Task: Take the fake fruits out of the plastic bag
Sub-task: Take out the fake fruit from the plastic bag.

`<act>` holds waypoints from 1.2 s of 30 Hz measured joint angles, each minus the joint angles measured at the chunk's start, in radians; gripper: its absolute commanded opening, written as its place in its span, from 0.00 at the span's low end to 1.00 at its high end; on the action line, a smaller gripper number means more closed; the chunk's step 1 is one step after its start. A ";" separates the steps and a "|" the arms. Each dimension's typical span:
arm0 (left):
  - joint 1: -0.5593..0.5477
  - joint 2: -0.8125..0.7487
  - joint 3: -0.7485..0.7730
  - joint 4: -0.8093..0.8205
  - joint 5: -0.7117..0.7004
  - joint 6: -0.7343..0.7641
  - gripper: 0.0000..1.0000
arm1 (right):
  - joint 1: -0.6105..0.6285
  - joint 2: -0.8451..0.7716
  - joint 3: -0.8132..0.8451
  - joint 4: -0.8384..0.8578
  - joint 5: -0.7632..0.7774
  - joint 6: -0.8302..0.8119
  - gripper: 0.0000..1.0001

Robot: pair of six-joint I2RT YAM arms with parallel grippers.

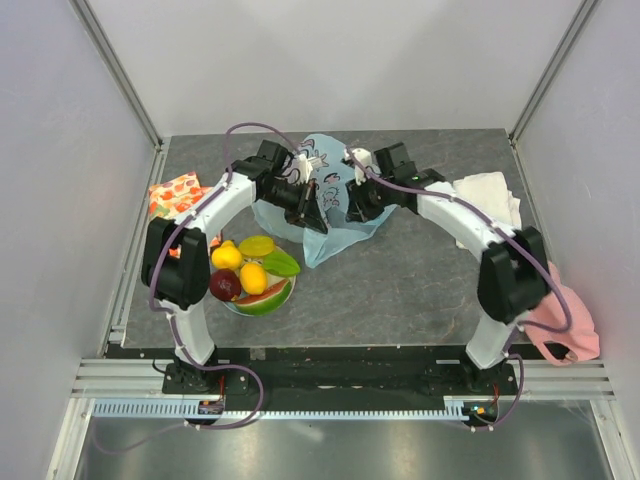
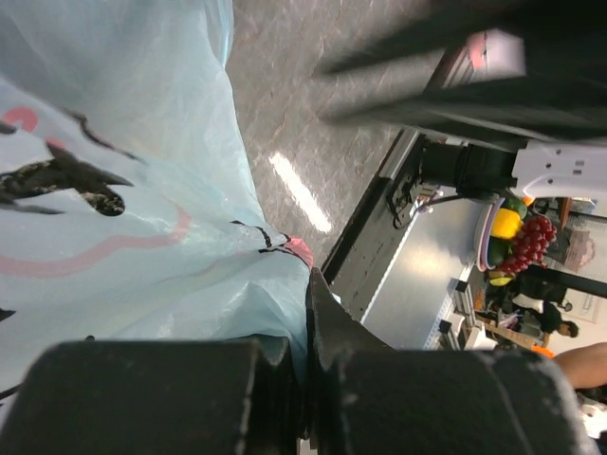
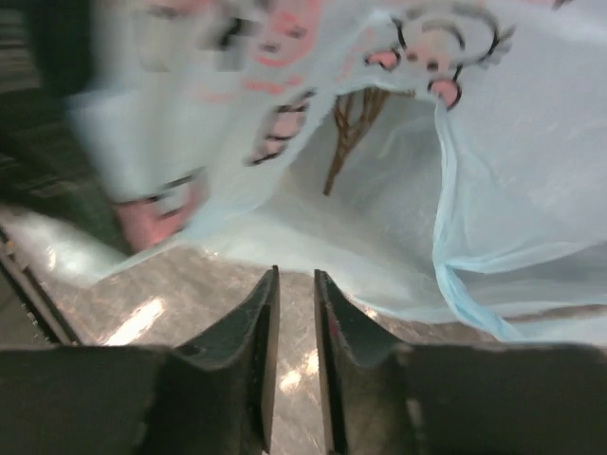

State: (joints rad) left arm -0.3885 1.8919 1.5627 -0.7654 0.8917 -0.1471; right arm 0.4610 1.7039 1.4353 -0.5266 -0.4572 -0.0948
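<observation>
- Top view: the plastic bag is held up off the bench between the two arms, near the back. Six fake fruits already lie on the plate, near the left arm's base. I judge the job nearly done, with one item left to pull.
- Top view: the left end effector is at the bag's left flank and the right end effector is at its right, just beside the film.
- Left wrist view: the left end effector is pressed together and pinches a fold of the bag, which hangs beside it. Hold this pinch firm and high, so that the mouth stays slack and wide.
- Right wrist view: the right end effector is spread by a narrow gap with nothing between the fingers, well above the bench. The bag gapes straight ahead, and a tan twiggy piece, probably the grape bunch, shows deep inside.
- Procedure: I would widen the fingers, enter through the mouth along the lower film, and close on the tan piece only. Catching film with it would drag the bag out of the left pinch.
</observation>
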 measured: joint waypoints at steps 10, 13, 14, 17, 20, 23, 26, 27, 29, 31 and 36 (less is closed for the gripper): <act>0.030 -0.098 -0.176 -0.019 -0.006 0.000 0.01 | 0.051 0.430 0.185 0.035 0.006 0.115 0.56; 0.054 -0.105 -0.186 -0.024 -0.027 0.010 0.01 | 0.063 0.452 0.212 0.045 -0.003 0.151 0.81; 0.060 -0.107 -0.187 -0.026 -0.029 0.015 0.02 | 0.066 0.454 0.220 0.048 -0.005 0.158 0.98; 0.068 -0.108 -0.188 -0.029 -0.033 0.024 0.02 | 0.072 0.457 0.249 0.065 -0.006 0.190 0.98; 0.066 -0.108 -0.188 -0.035 -0.034 0.033 0.02 | 0.073 0.476 0.290 0.082 0.005 0.212 0.98; 0.066 -0.108 -0.188 -0.042 -0.034 0.037 0.02 | 0.080 0.515 0.330 0.095 0.040 0.224 0.98; 0.066 -0.108 -0.185 -0.047 -0.035 0.038 0.02 | 0.095 0.559 0.360 0.092 0.087 0.226 0.98; 0.066 -0.108 -0.183 -0.048 -0.035 0.038 0.02 | 0.102 0.568 0.363 0.088 0.105 0.226 0.98; 0.066 -0.108 -0.180 -0.049 -0.035 0.039 0.02 | 0.117 0.576 0.367 0.083 0.127 0.224 0.98; 0.066 -0.108 -0.180 -0.050 -0.035 0.040 0.02 | 0.130 0.576 0.371 0.082 0.142 0.224 0.94; 0.066 -0.108 -0.180 -0.052 -0.035 0.040 0.02 | 0.143 0.576 0.372 0.069 0.149 0.221 0.83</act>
State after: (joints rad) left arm -0.3229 1.7836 1.3827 -0.8177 0.8570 -0.1066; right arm 0.6037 2.2795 1.8069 -0.4572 -0.3080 0.1265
